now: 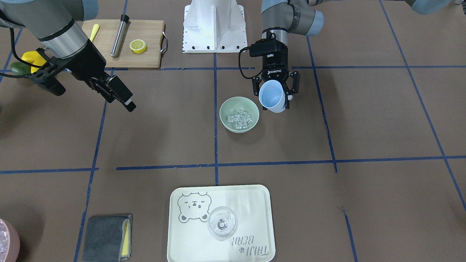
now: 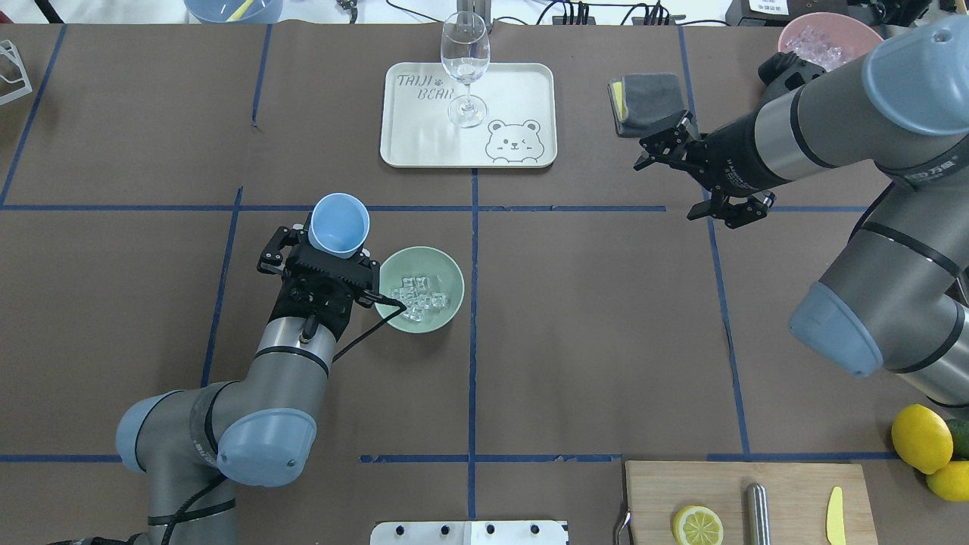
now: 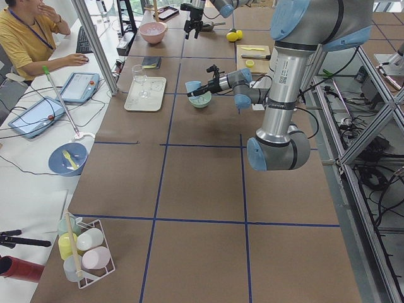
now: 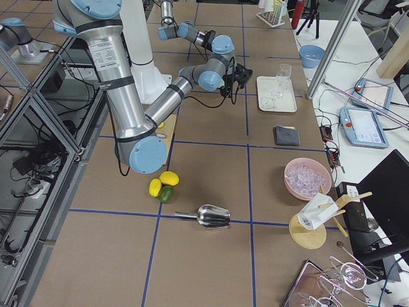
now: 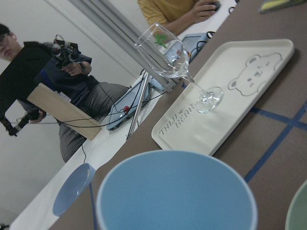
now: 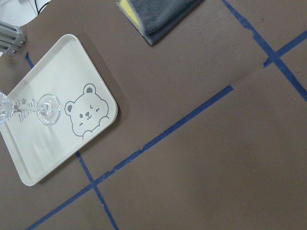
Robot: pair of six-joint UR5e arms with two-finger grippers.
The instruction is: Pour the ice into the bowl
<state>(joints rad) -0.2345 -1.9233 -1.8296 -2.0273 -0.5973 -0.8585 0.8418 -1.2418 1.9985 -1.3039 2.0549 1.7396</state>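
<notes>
The mint-green bowl [image 1: 226,108] stands near the table's middle with several clear ice cubes [image 1: 240,118] inside. It also shows in the overhead view [image 2: 450,269], with the ice [image 2: 419,295] in it. My left gripper [image 2: 333,246] is shut on a light blue cup [image 2: 340,225], held tilted just beside the bowl's rim. In the left wrist view the cup [image 5: 175,191] looks empty and the bowl's edge [image 5: 300,211] shows at the lower right. My right gripper [image 2: 665,191] is open and empty, held above the table far to the right.
A cream bear tray [image 2: 522,83] with a wine glass [image 2: 465,57] sits at the far side. A grey cloth [image 2: 643,98] and a pink container of ice [image 2: 821,38] lie far right. A cutting board [image 2: 757,484] with a lemon half [image 2: 697,524] and lemons [image 2: 920,437] sit near right.
</notes>
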